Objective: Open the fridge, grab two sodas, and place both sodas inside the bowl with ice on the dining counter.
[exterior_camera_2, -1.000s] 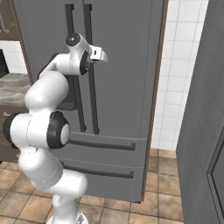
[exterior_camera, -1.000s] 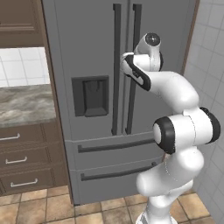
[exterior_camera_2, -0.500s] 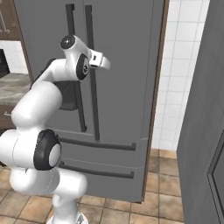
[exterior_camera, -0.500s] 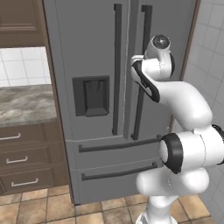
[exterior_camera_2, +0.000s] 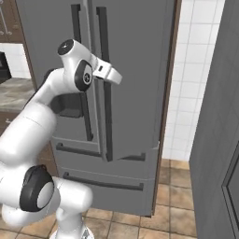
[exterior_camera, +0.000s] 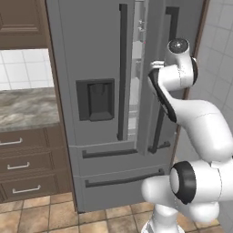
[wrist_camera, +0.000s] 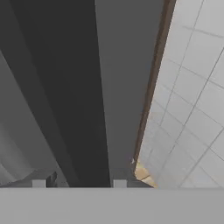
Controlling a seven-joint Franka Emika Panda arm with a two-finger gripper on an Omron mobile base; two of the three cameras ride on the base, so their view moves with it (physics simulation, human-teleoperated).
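The fridge [exterior_camera: 95, 68] right door [exterior_camera: 154, 91], closed half a second ago, now stands ajar, exposing a lit strip of interior at 12 o'clock in the left base view. The gripper [exterior_camera_2: 112, 74] sits at the door's bar handle [exterior_camera_2: 105, 93]; whether its fingers are spread or pinching cannot be told. Opening is under way, and further swing seems needed before the sodas become reachable.

Close view along the grey fridge door [wrist_camera: 124, 87], its flat face running from top to bottom. A long dark bar handle [wrist_camera: 48, 87] slants across the left half, just above the two small fingertips [wrist_camera: 38, 183] of the pincer [wrist_camera: 78, 183] at the bottom. A thin brown edge [wrist_camera: 153, 83] borders the door on the right. Beyond it is a white tiled wall [wrist_camera: 192, 100], with a patch of tan floor [wrist_camera: 143, 173] below.
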